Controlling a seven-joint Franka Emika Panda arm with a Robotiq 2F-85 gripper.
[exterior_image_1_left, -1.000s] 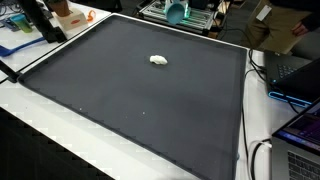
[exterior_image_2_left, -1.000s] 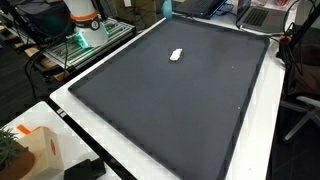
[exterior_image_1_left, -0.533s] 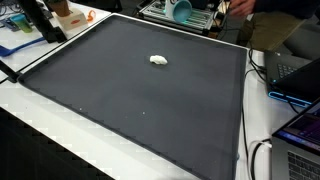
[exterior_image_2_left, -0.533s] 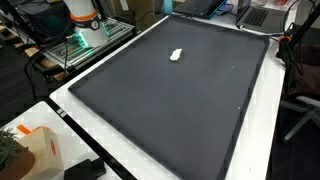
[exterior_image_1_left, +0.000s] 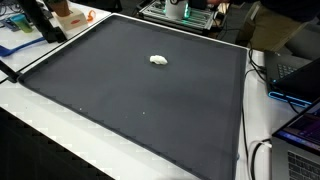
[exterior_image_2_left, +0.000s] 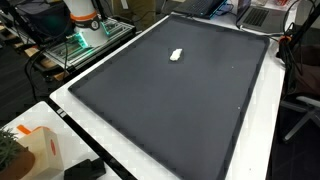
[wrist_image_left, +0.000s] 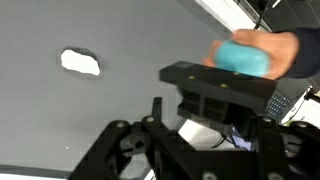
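In the wrist view the claw (wrist_image_left: 225, 95) sits low in the frame; it stands more than half open; I cannot tell if it grips anything. The teal cup (wrist_image_left: 243, 55) is at upper right, in a person's hand (wrist_image_left: 287, 48). The white lump (wrist_image_left: 80, 63) lies alone on the mat (wrist_image_left: 60, 125), seemingly not yet handled.

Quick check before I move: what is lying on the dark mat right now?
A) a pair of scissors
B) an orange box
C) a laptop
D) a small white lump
D: both exterior views show a small white lump lying on the dark mat, and the wrist view shows it too.
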